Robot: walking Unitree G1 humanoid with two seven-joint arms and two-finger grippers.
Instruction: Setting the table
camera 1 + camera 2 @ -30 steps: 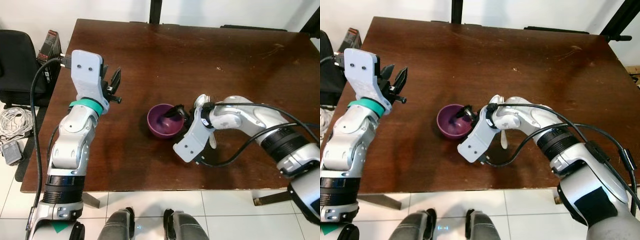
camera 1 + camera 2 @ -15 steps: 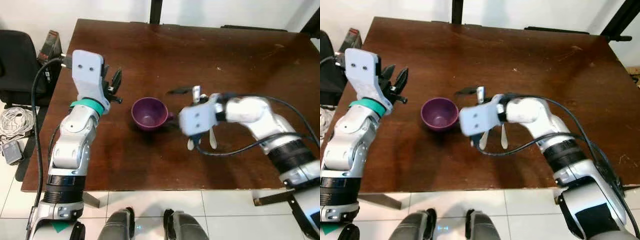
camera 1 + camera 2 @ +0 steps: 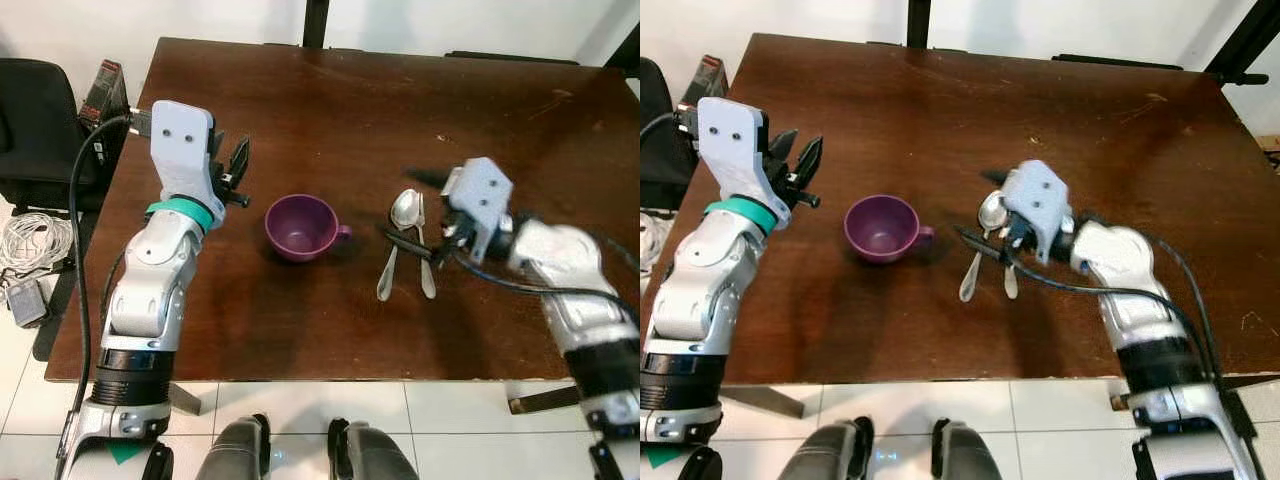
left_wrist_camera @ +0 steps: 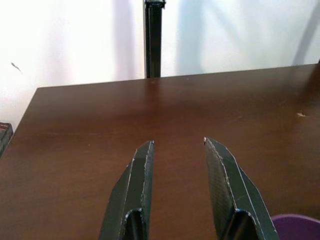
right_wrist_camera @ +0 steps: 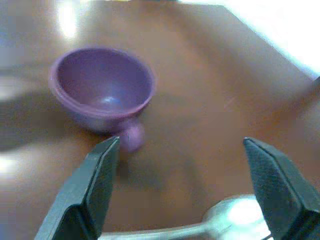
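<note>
From the head view we see a purple cup (image 3: 300,227) upright near the table's (image 3: 330,110) front middle, a spoon and a fork (image 3: 404,240) just beside it; we judge the setting barely begun, with no plates laid. In the left wrist view our left gripper (image 4: 177,165) hangs open and empty. In the right wrist view our right gripper (image 5: 182,185) gapes wide, holding nothing, over a spoon.

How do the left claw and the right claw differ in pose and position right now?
The left claw is raised beside the purple cup, on its left, fingers pointing across the wooden table. The right claw sits low on the cup's other side, over the spoon and fork, aimed at the cup. The right claw's fingers are spread wider than the left's. Both are open and hold nothing.
</note>
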